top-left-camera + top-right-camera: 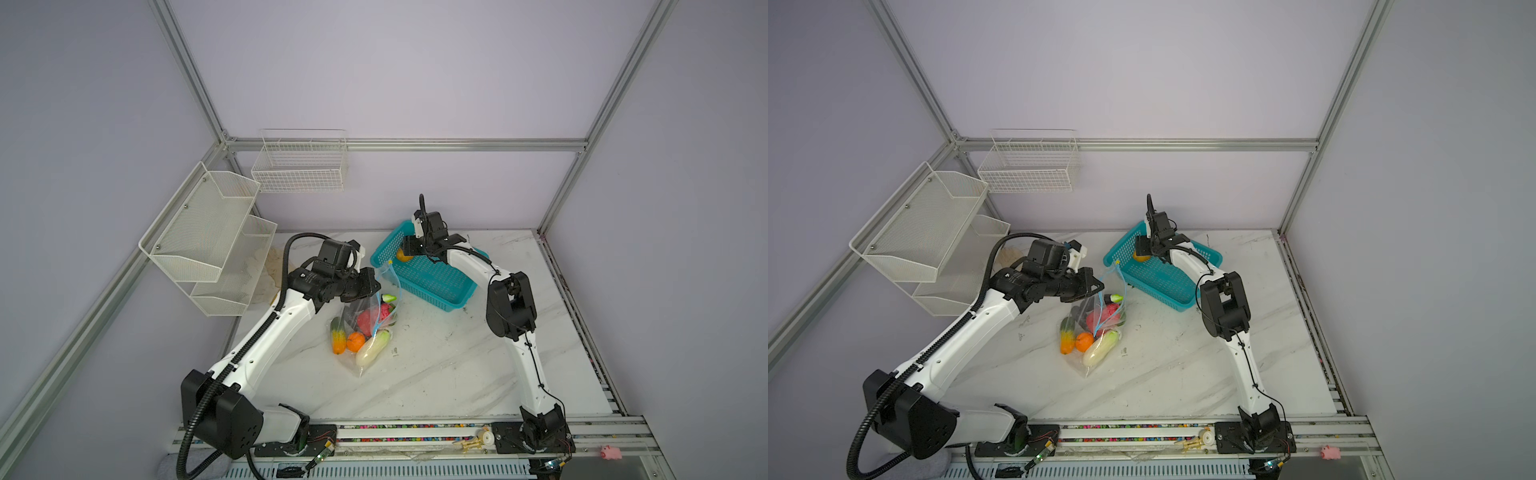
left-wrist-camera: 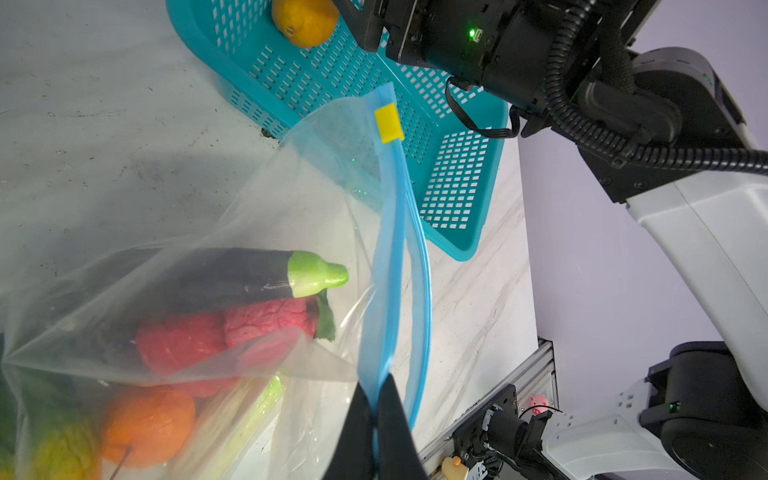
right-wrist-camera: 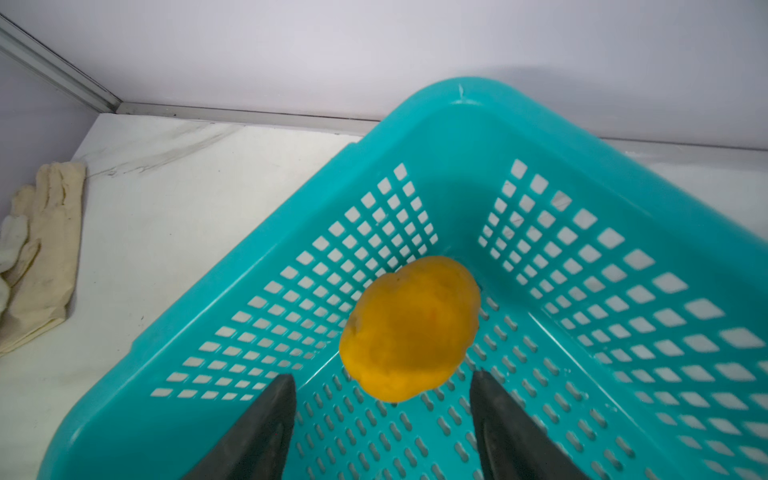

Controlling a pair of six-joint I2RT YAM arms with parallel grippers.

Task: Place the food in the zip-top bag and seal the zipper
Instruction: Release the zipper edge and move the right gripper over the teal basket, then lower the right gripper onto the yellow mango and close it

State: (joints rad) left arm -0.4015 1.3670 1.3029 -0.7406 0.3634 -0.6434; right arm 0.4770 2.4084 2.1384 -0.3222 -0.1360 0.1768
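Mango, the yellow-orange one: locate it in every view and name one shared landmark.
Top view: mango in the teal basket, far-left end.
Top view: mango, same spot.
Left wrist: mango at the top edge, in the basket.
Right wrist: mango at centre, on the basket floor.
Shared landmark: the teal basket.

The basket [image 3: 540,137] is teal, pierced with rows of small square holes; the mango [image 3: 409,328] inside the basket is yellow-orange; the table [image 1: 436,374] is white, veined grey; the zip-top bag [image 2: 291,208] beside the basket is clear, its zipper [image 2: 395,232] light blue, its slider [image 2: 389,123] yellow; eggplant [image 2: 232,272] near-black, lime-capped; pink-red piece [image 2: 266,320]; orange [image 2: 147,419] plain orange; radish [image 1: 372,348] white, green-tipped; cucumber [image 1: 338,338] green fading to orange.
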